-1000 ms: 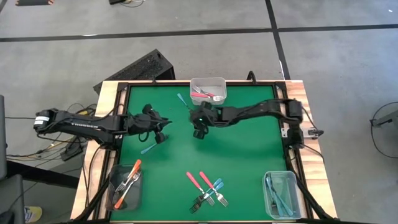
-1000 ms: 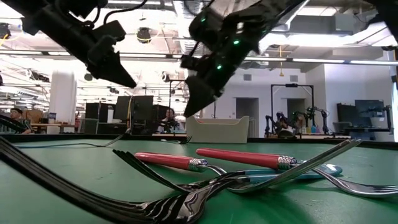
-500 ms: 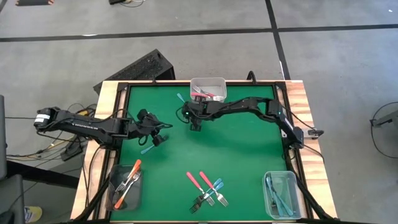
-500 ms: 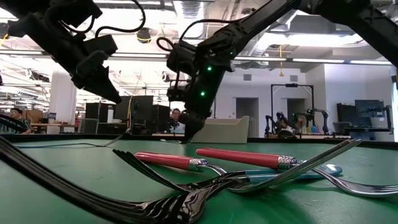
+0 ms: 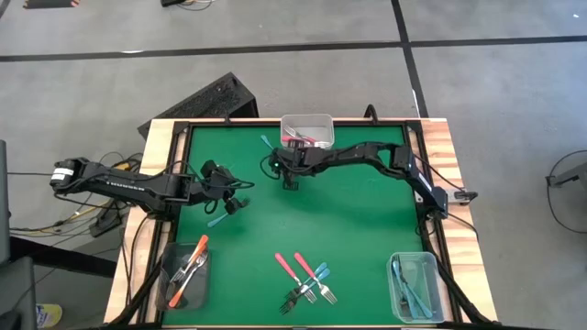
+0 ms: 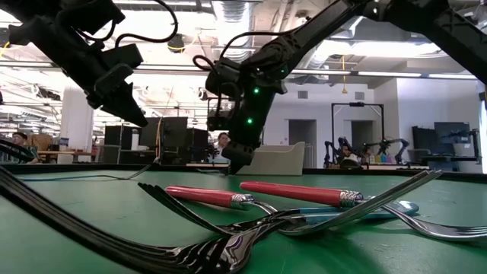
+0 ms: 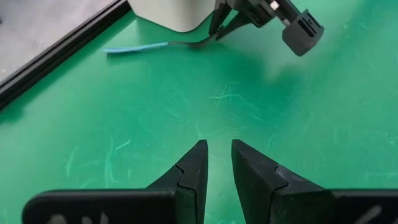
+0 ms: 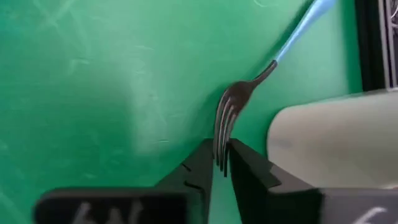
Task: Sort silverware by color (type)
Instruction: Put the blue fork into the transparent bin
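Observation:
My right gripper [image 8: 220, 158] is down at the table's far side beside the far clear tub [image 5: 307, 120], shut on a teal-blue-handled fork [image 5: 268, 147]. My left gripper [image 7: 217, 149] hovers above the mat left of centre, its fingers a narrow gap apart and holding nothing. A second blue fork [image 5: 218, 220] lies flat on the mat just near of it. Two pink forks and two blue ones [image 5: 307, 280] lie in a loose pile near the near edge, tines overlapping. My right gripper pinches the tine end [image 8: 222, 134] of the blue fork between its two fingertips. The fingers come from above, pointing down, roughly in line with the fork's length. The fork lies flat on the mat, its blue handle [image 8: 305, 22] pointing away from the gripper.
The far tub holds pink forks. A near-left tub [image 5: 186, 291] holds orange forks. A near-right tub [image 5: 415, 260] holds blue ones. The far tub's wall [image 8: 323, 137] stands close beside my right fingers. Black rails frame the green mat, and the middle of the mat is bare.
My right gripper has moved toward the table's far-left and come down from mid-air onto the blue fork's tines by the far tub. My left gripper has dropped a little lower and toward the left edge. No fork has moved.

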